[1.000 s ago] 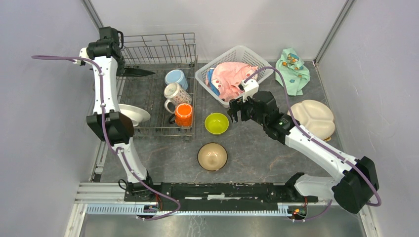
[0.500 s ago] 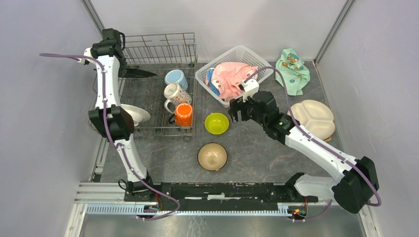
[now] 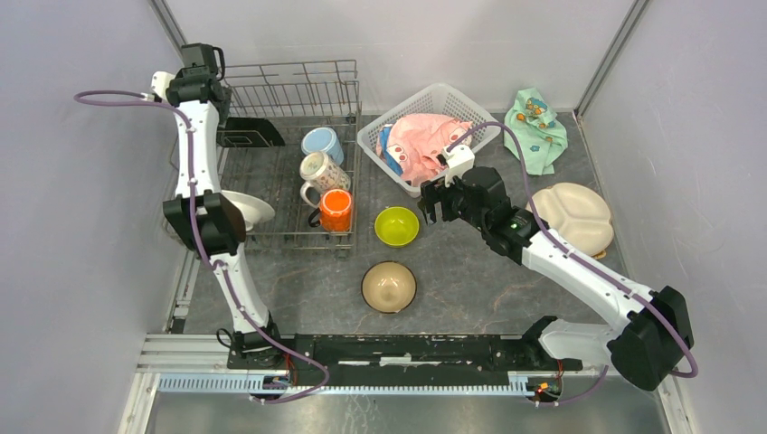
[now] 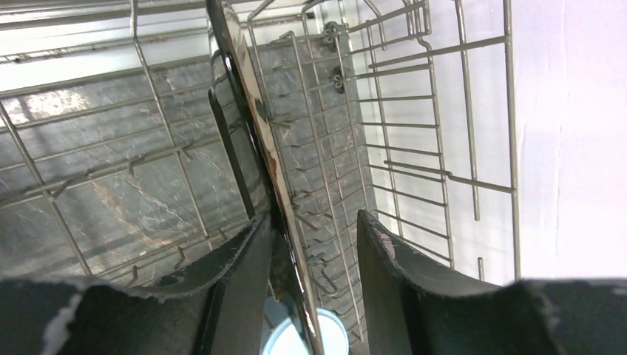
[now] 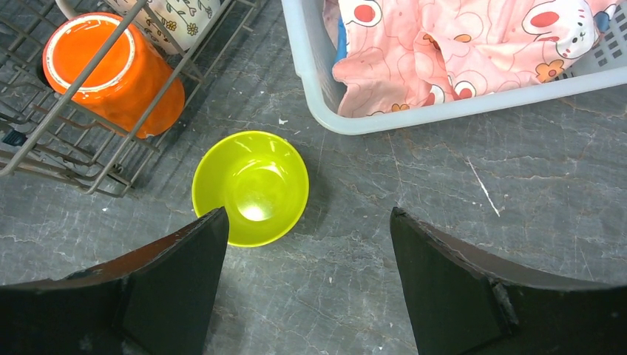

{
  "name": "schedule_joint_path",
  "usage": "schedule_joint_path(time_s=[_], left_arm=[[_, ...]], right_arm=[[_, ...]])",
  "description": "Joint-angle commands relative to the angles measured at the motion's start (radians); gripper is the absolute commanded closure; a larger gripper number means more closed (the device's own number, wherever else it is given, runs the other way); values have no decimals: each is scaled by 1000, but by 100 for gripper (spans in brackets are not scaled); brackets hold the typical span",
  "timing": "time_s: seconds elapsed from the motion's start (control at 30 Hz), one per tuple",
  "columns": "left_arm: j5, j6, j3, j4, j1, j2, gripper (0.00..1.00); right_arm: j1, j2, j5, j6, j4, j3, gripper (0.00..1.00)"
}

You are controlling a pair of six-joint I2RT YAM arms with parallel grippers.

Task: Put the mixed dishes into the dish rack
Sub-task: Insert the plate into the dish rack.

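Observation:
The dish rack (image 3: 289, 90) stands at the back left. In it lie a light-blue mug (image 3: 322, 143), a white patterned mug (image 3: 323, 172), an orange mug (image 3: 336, 210) and a white plate (image 3: 246, 210). A dark square plate (image 3: 249, 136) leans on edge at the rack's back left. In the left wrist view my left gripper (image 4: 312, 217) is open around that plate's rim (image 4: 251, 118), which rests against the left finger, clear of the right one. My right gripper (image 5: 309, 211) hangs open over bare table just right of the lime-green bowl (image 5: 250, 186). A tan bowl (image 3: 389, 287) and a cream divided plate (image 3: 572, 217) sit on the table.
A white lattice basket (image 3: 434, 99) holding a pink cloth (image 3: 425, 145) stands behind my right gripper. A mint-green cloth (image 3: 536, 117) lies at the back right. Grey walls close in on the left, right and back sides.
My left jaws have opened off the dark plate, which now leans over and shows more of its face. The left wrist shifted slightly back. The right arm has not moved.

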Motion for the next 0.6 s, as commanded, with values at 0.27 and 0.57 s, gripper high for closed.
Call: schedule_joint_path(time_s=[0.27,0.57], left_arm=[[15,153,25,163,-4,-35,50],[57,413,-8,189,-5,-142,2]], right_arm=[[-6,15,21,-14,17,46,13],[-5,34,21,18,-60,121,13]])
